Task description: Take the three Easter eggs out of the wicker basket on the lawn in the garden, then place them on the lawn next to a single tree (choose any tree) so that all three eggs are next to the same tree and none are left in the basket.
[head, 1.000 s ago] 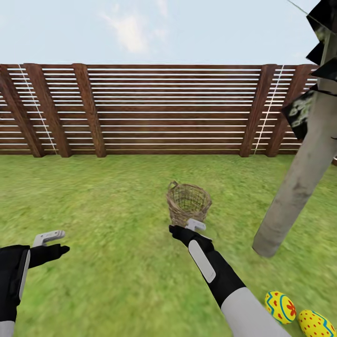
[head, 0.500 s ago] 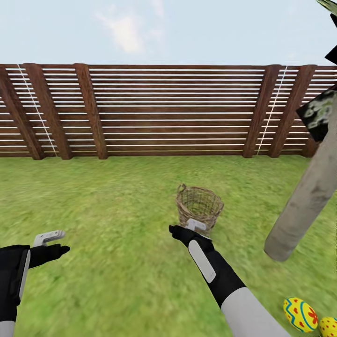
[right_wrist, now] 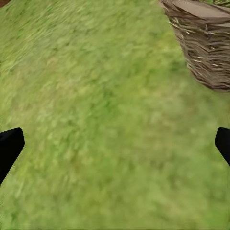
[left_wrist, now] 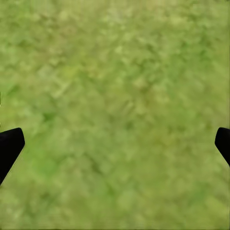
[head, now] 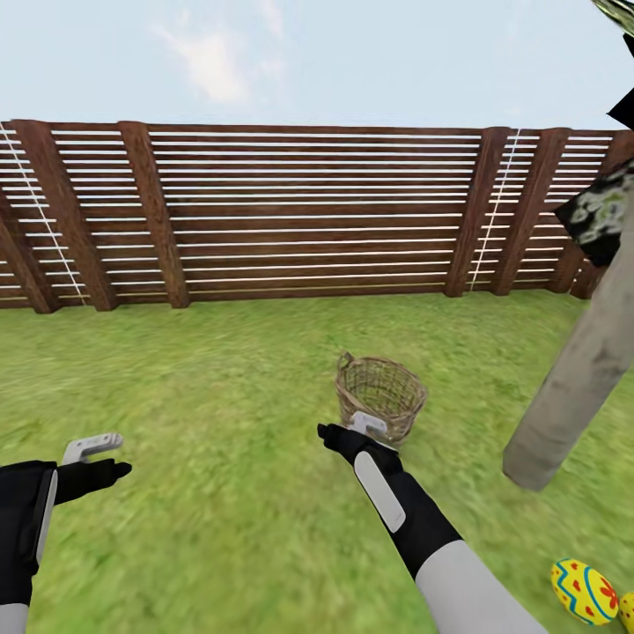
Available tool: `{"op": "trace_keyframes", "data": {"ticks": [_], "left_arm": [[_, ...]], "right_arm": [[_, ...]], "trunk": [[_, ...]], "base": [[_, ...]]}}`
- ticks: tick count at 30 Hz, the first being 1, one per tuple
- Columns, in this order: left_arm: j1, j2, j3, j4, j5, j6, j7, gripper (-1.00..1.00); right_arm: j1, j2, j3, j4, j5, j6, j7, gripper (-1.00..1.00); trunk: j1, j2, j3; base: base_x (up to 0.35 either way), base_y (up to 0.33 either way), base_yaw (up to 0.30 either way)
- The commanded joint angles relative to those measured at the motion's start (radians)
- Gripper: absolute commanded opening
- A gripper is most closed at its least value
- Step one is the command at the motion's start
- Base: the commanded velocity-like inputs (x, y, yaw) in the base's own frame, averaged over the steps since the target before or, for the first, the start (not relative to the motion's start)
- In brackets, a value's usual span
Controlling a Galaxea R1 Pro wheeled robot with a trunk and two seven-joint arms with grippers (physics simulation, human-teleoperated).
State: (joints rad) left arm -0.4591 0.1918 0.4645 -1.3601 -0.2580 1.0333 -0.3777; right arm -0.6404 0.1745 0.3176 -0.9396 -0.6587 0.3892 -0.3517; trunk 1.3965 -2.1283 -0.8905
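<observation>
Basket [head: 380,396] stands on grass just beyond the right fingers [head: 357,430], spread wide and holding nothing, like the left fingers [head: 99,456].

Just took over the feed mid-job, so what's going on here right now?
The robot stands on the lawn facing the wicker basket, with both arms out and nothing held. The right gripper is open just short of the basket; the left gripper is open over bare grass. One Easter egg lies on the grass near the tree, with a second egg beside it, cut by the picture's edge. Whether the basket still holds an egg cannot be told.
</observation>
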Motion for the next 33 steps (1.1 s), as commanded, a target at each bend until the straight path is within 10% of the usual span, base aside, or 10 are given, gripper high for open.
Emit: {"op": "trace_keyframes", "data": {"ticks": [1, 33], "left_arm": [[-0.001, 0.0, 0.001, -0.001, -0.01, 0.002, -0.01, 1.0], [-0.001, 0.001, 0.008, -0.004, -0.009, 0.006, -0.012, 1.0]], "right_arm": [[-0.001, 0.0, 0.002, -0.001, -0.007, 0.002, -0.009, 1.0], [-0.001, 0.0, 0.001, -0.001, -0.009, 0.003, -0.009, 1.0]], "trunk": [[0.0, 0.0, -0.001], [0.0, 0.0, 0.006]], "base": [[0.216, 0.19, -0.003], [0.158, 0.098, -0.207]]}}
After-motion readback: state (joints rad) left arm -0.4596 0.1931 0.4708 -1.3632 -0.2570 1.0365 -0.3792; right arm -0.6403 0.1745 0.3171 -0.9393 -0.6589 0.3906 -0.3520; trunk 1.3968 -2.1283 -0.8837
